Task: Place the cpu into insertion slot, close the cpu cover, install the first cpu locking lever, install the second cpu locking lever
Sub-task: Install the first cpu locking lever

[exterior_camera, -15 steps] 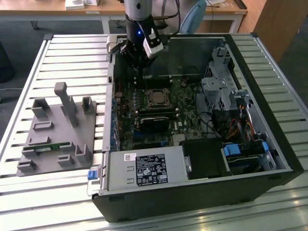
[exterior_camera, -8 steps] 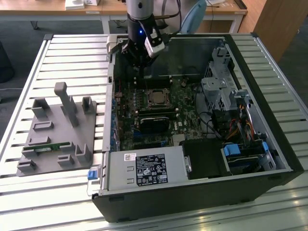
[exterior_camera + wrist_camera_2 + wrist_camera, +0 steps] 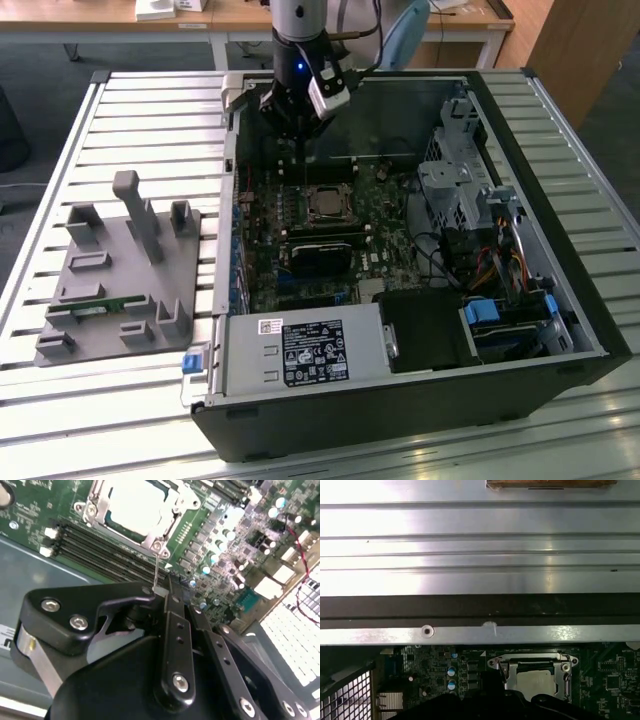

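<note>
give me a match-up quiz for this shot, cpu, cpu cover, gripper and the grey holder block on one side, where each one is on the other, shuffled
Things
1. cpu
2. cpu cover
3. gripper
4. grey holder block

Places
A. on the slatted table, at the exterior view's left of the case
B. lying flat as a metal frame around the chip
C. seated on the motherboard, silver top showing
D. over the motherboard, tip at a thin lever wire

Pairs: 1-C, 2-B, 3-D, 4-A
</note>
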Robot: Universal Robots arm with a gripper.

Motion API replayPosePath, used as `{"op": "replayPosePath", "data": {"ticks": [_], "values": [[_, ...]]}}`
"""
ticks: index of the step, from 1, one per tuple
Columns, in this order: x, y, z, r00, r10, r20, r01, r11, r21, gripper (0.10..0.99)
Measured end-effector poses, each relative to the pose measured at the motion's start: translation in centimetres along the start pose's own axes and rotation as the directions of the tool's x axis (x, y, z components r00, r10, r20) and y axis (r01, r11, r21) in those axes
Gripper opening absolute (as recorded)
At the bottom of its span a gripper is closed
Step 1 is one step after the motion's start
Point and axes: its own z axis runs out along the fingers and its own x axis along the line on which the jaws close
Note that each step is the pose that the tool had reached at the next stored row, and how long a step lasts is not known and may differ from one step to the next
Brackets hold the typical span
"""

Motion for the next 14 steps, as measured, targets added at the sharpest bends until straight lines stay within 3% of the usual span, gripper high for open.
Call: {"op": "replayPosePath", "data": {"ticks": [14], "values": [[-1.4,0.05,0.03,1.0,0.0,0.0,0.0,1.0,-0.001,0.106]]}}
